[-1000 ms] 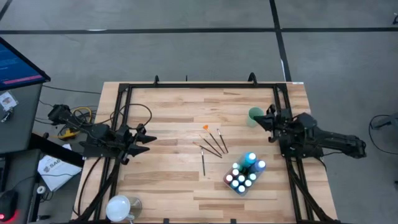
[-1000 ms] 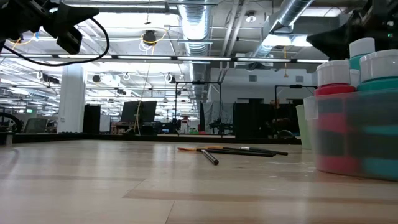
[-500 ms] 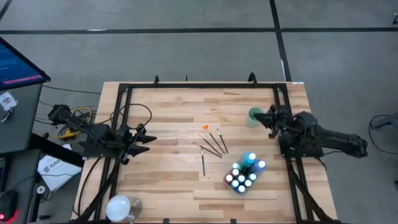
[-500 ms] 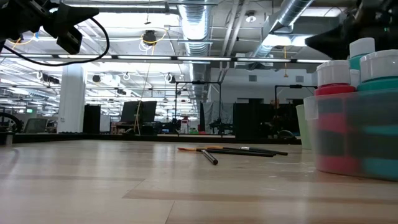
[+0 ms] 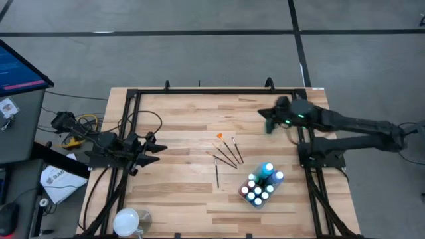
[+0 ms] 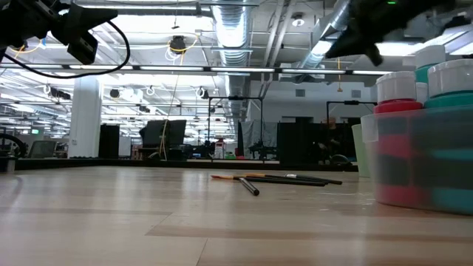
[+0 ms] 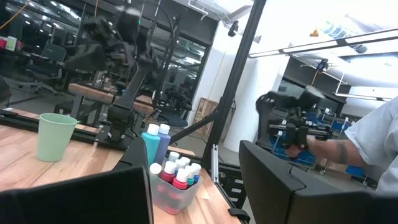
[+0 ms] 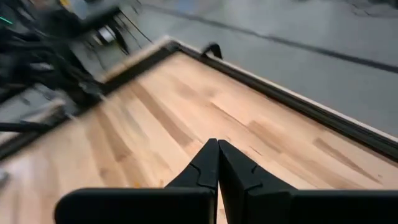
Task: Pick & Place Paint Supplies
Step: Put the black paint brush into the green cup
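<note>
Reading no labels | paint bottles (image 5: 261, 184) in tub (image 7: 171, 196) | paintbrushes (image 5: 226, 157) loose

No legible text, label or number anywhere; print on paper sheet (image 5: 56, 180) beside table too small.

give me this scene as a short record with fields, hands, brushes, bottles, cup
left hand: open, at the table's left edge, holding nothing
right hand: shut, empty, raised over the pale green cup
paintbrushes: loose on the wood near the table's middle
paint bottles: upright in the clear tub, right of the brushes
table: wooden, dark frame
</note>
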Controlling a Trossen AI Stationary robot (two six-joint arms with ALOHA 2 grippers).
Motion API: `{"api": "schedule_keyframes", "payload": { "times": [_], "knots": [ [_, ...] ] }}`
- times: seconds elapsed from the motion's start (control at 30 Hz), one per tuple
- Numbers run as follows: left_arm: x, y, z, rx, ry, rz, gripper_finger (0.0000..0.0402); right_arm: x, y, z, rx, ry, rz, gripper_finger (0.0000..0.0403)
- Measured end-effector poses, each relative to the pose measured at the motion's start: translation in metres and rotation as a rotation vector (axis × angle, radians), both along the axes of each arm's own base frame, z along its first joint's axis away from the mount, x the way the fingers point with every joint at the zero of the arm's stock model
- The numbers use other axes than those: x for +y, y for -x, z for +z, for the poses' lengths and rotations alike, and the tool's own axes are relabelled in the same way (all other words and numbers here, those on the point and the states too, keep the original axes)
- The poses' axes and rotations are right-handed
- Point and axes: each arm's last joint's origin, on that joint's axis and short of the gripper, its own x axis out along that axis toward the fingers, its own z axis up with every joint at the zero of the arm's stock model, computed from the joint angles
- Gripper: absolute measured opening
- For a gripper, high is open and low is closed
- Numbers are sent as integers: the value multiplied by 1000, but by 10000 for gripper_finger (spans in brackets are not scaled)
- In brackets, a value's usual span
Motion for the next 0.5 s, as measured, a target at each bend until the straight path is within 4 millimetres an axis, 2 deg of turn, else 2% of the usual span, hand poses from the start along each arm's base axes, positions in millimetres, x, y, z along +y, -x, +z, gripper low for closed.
{"api": "schedule_keyframes", "payload": {
  "times": [0.1, 0.2, 0.33, 0.5],
  "knots": [
    [0, 0, 0, 0, 0, 0, 132, -7, -31, 8, 125, -37, -20, 4],
    [0, 0, 0, 0, 0, 0, 132, -10, -61, 9, 292, -65, -6, 26],
    [0, 0, 0, 0, 0, 0, 132, -13, -97, 0, 498, -98, 11, 83],
    [0, 0, 0, 0, 0, 0, 132, -17, -137, -17, 614, -176, -36, 166]
  ]
}}
